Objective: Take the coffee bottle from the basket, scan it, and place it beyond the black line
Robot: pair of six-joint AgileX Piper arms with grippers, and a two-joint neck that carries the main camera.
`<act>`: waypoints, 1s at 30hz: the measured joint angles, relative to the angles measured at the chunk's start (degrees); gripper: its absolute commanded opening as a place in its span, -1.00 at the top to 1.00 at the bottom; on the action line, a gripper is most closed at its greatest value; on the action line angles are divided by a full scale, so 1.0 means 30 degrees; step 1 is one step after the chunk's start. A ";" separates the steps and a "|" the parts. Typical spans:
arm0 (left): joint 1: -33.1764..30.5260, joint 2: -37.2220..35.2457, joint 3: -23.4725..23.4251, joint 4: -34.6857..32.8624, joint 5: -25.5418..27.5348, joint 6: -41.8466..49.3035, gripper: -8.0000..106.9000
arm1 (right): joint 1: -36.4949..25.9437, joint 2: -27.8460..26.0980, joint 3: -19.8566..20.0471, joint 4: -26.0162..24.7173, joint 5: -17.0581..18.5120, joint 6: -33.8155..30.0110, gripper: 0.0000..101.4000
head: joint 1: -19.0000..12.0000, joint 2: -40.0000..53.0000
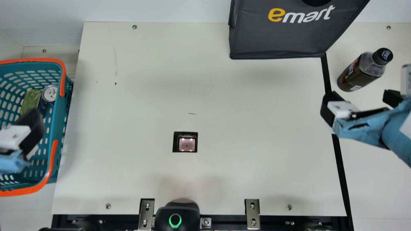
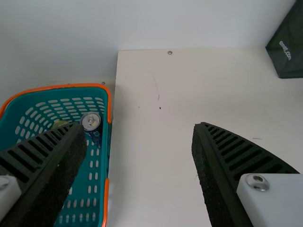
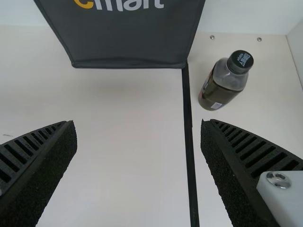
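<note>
The dark coffee bottle (image 1: 362, 72) stands right of the black line (image 1: 338, 160) at the back right in the main view. The right wrist view has the bottle (image 3: 226, 81) beyond the fingertips, apart from them. My right gripper (image 1: 358, 96) is open above the line, nearer the front than the bottle; in its wrist view the gripper (image 3: 138, 123) holds nothing. At the left edge my left gripper (image 1: 30, 128) is over the teal basket (image 1: 59, 128). Its wrist view has the gripper (image 2: 137, 126) open and empty, with the basket (image 2: 90, 189) partly behind one finger.
Inside the basket are a silver-topped can (image 1: 50, 93) and a yellowish can (image 1: 31, 101). A dark grey bag (image 1: 279, 35) stands at the back, its corner by the line. The scanner window (image 1: 187, 143) lies mid-table, and a black device with a green ring (image 1: 176, 218) is at the front edge.
</note>
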 measured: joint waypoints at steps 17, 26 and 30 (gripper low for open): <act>0.0000 0.0000 0.0000 0.0000 0.0004 0.0000 -0.71 | 0.0294 -0.2843 0.0290 -0.0374 0.1561 0.0386 -0.79 | 0.0000 0.0000; 0.0000 0.0000 0.0000 0.0000 0.0032 0.0000 -0.71 | 0.0294 -0.2843 0.0290 -0.0374 0.1561 0.0386 -0.79 | 0.0029 0.0000; 0.0000 0.0000 0.0000 0.0000 -0.0008 0.0000 -0.71 | 0.0294 -0.2843 0.0290 -0.0374 0.1561 0.0386 -0.79 | 0.0000 0.0000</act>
